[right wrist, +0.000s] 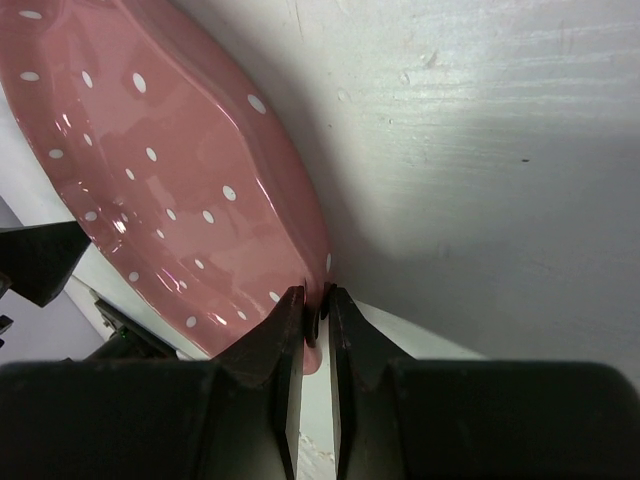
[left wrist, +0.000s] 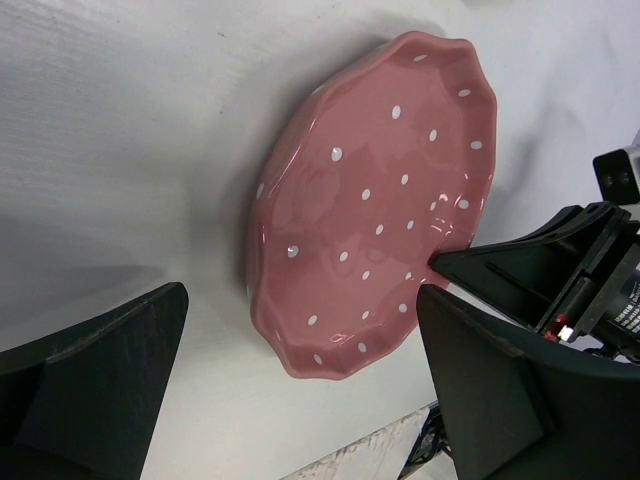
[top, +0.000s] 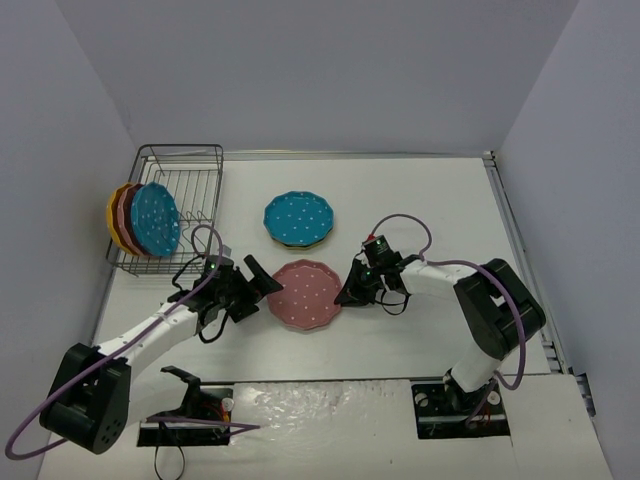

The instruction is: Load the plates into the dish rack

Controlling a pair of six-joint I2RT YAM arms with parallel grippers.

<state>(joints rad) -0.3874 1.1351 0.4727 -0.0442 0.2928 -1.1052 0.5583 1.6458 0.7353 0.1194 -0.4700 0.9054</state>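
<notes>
A pink polka-dot plate (top: pixel 305 293) is tilted up off the table, its right rim pinched by my right gripper (top: pixel 352 291), which is shut on it (right wrist: pixel 318 300). My left gripper (top: pixel 262 283) stands wide open at the plate's left edge, one finger on each side of the rim (left wrist: pixel 350 240), not touching. A teal plate (top: pixel 298 218) lies on top of another plate farther back. In the dish rack (top: pixel 196 165) at the back left, four plates stand upright: teal (top: pixel 155 219) in front, with a dark red one, a pink one and an orange-yellow one behind it.
The dish rack's right half (top: pixel 190 190) holds no plates. Grey walls close in the table on the left, back and right. The right arm's purple cable (top: pixel 405 222) loops above its wrist.
</notes>
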